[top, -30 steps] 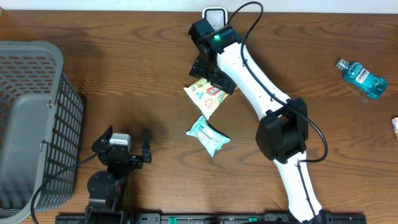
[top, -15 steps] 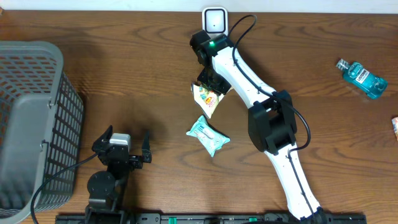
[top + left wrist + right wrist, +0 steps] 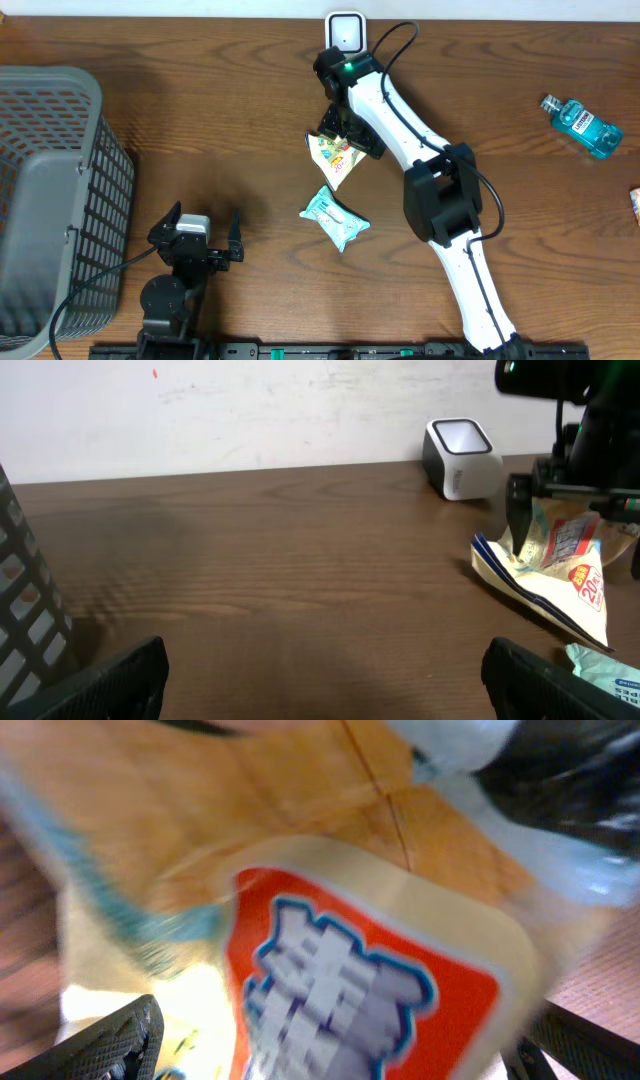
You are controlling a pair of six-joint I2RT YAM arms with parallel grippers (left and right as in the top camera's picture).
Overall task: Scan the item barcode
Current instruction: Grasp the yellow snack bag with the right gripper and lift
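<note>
Your right hand [image 3: 348,138] is down over the cream-and-yellow printed snack packet [image 3: 333,162], fingers spread wide either side of it. No pinch visible, so I read it as unclamped. The packet lies on the brown wooden desk [image 3: 200,120] near the small white box scanner [image 3: 345,30], likely staged so its barcode can face the window. Left hand [image 3: 205,222] is parked at the front edge, fingers apart, empty, probably to keep clear. Count: two packets including the teal snack packet [image 3: 335,217], one scanner, one grey mesh basket [image 3: 60,85], one blue mouthwash bottle [image 3: 583,127]
</note>
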